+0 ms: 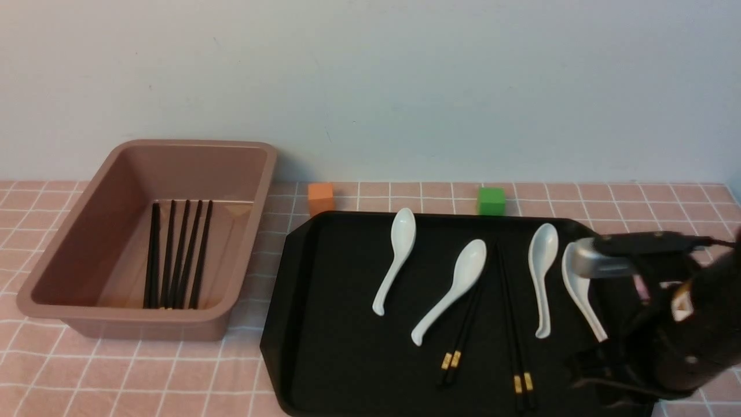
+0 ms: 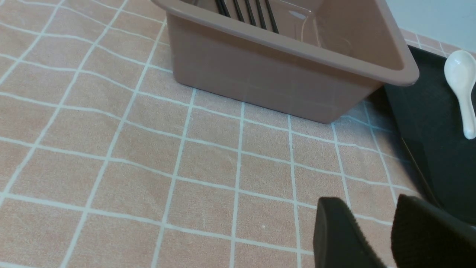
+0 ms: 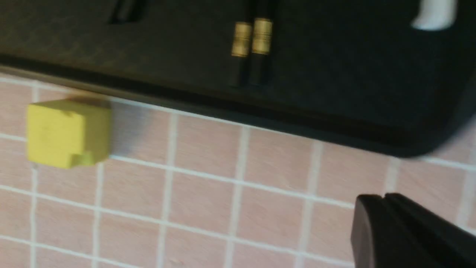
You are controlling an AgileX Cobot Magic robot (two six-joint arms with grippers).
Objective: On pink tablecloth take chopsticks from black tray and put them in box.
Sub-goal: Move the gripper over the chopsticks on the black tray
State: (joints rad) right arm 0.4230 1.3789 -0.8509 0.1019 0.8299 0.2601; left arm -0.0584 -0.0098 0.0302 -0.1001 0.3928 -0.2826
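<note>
On the pink tablecloth (image 1: pixel 173 376) the box (image 1: pixel 69 255) at the left holds several chopsticks (image 1: pixel 176 255). The black tray (image 1: pixel 347 347) holds two pairs of chopsticks, one mid-tray (image 1: pixel 463 333) and one to its right (image 1: pixel 514 324). My right gripper (image 3: pixel 383 199) is shut and empty, over the cloth just off the tray's near edge (image 3: pixel 334 123), near a pair's gold-banded ends (image 3: pixel 253 37). My right arm (image 1: pixel 683 336) covers the tray's near right corner. My left gripper (image 2: pixel 366 201) is open and empty over the cloth, in front of the box (image 2: pixel 282 78) and the tray (image 2: pixel 438 123).
Several white spoons (image 1: pixel 396 255) lie among the chopsticks on the tray. An orange cube (image 1: pixel 321 198) and a green cube (image 1: pixel 491 200) stand behind the tray. A yellow cube (image 3: pixel 68 132) sits on the cloth by the tray's near edge. The wall is close behind.
</note>
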